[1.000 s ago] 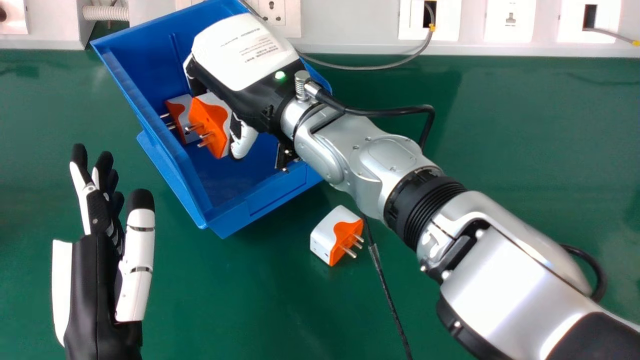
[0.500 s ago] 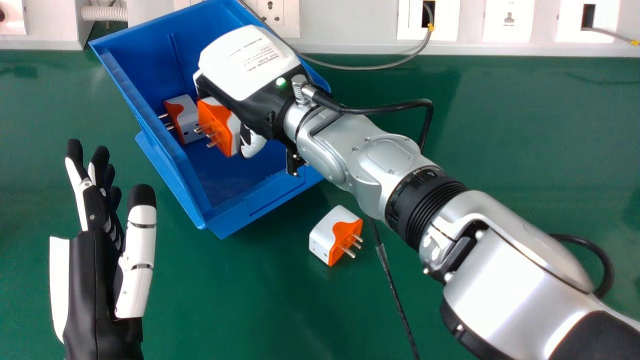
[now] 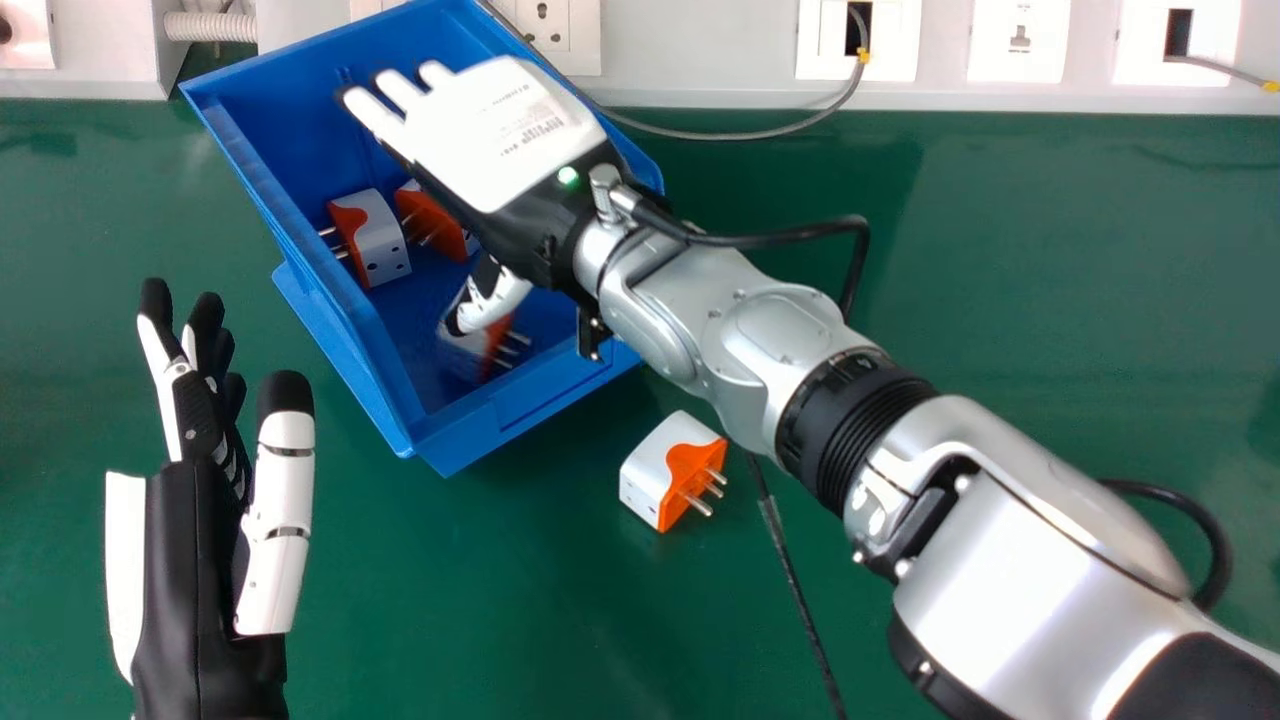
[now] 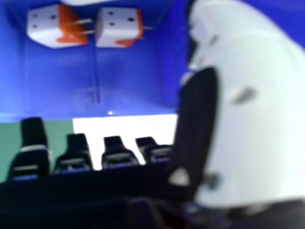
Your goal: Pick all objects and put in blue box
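Over the blue box [image 3: 470, 440], my right hand [image 3: 500, 130] is open, its fingers extended. Inside the box, a white and orange plug adapter [image 3: 378, 240] lies by the left wall. Another adapter [image 3: 432, 222] is partly hidden by the hand. A blurred adapter [image 3: 470, 345] is under the thumb, near the front wall. One more adapter [image 3: 672, 470] sits on the green table, right of the box. My left hand [image 3: 205, 440] is open at the left. In the right hand view are my right hand [image 4: 119, 155] and two adapters [image 4: 55, 26] in the box.
A black cable [image 3: 790, 570] runs over the table [image 3: 480, 620] under the right forearm. Behind the box is a pale panel [image 3: 700, 50] with sockets, and a grey cable [image 3: 740, 134] droops from it onto the table's back edge.
My right hand has opened its fingers and let go of an adapter, which has dropped toward the box's front. The hand has shifted slightly right. The table adapter stays put.
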